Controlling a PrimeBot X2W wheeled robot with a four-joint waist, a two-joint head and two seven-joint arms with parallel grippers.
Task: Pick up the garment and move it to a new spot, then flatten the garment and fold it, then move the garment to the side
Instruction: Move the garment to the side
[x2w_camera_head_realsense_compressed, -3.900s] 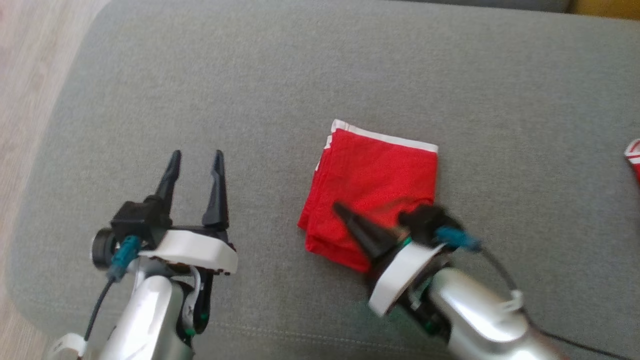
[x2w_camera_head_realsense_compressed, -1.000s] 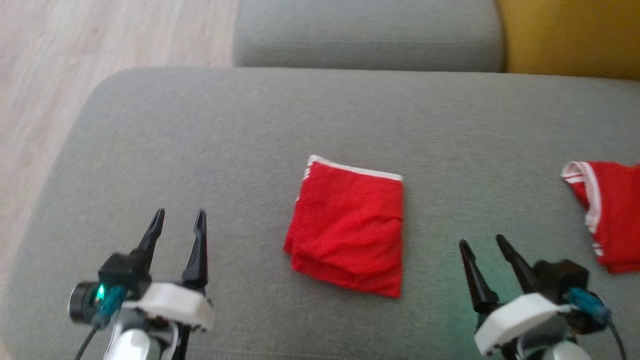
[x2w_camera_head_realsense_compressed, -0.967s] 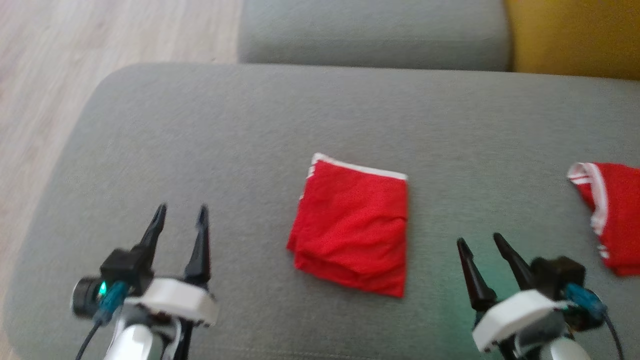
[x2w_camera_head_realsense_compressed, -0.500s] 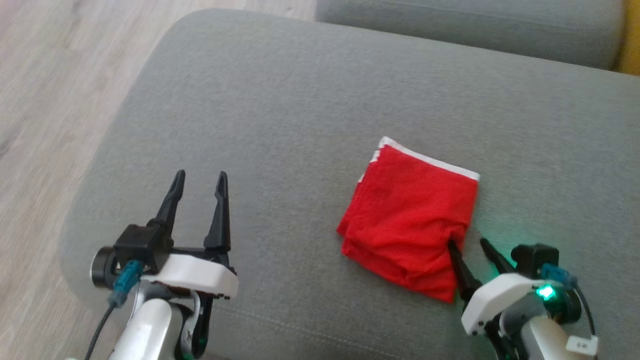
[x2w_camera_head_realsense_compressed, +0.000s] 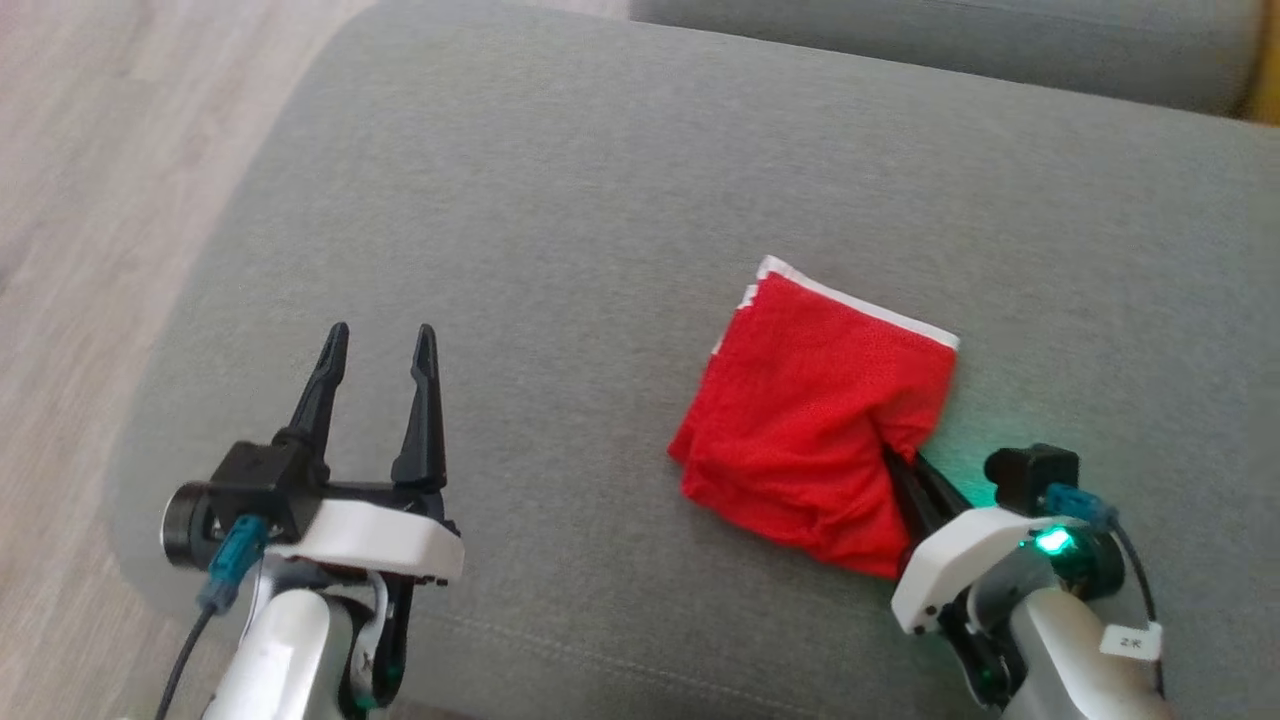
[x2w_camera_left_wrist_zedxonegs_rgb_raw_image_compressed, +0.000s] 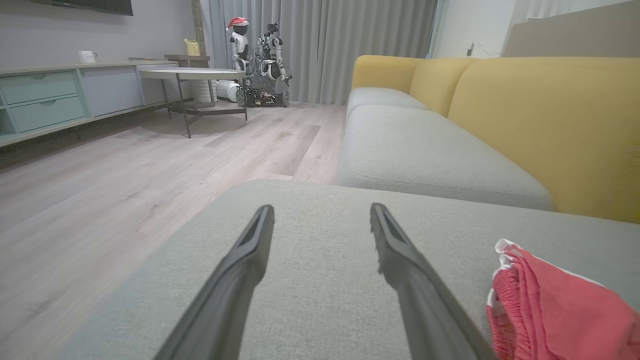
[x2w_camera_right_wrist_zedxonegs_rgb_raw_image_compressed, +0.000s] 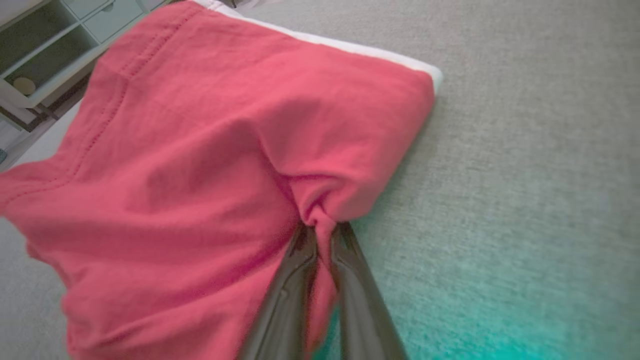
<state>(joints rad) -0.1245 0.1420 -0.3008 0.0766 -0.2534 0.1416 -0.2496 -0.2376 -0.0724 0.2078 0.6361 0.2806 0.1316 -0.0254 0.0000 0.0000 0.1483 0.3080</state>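
Left claw (x2w_camera_head_realsense_compressed: 380, 332): fingers spread wide, empty, above the near-left part of the grey cushion (x2w_camera_head_realsense_compressed: 560, 220). Right claw (x2w_camera_right_wrist_zedxonegs_rgb_raw_image_compressed: 322, 229): pinched tight on the near-right edge of the folded red garment (x2w_camera_head_realsense_compressed: 800, 400). The fabric bunches at the tips. The garment lies on the cushion, right of centre.

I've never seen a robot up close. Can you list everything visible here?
garment: one, red with white band, folded on the cushion
cushion: one, grey, under the garment
sofa: one, grey seat, yellow back, behind the cushion
floor: pale wood, beside the cushion
table: one, round, pale, across the floor
cabinet: one, teal drawers, by the wall
curtains: grey, far end
left gripper: one, dark, open, over the cushion
right gripper: one, dark, shut on the garment's edge
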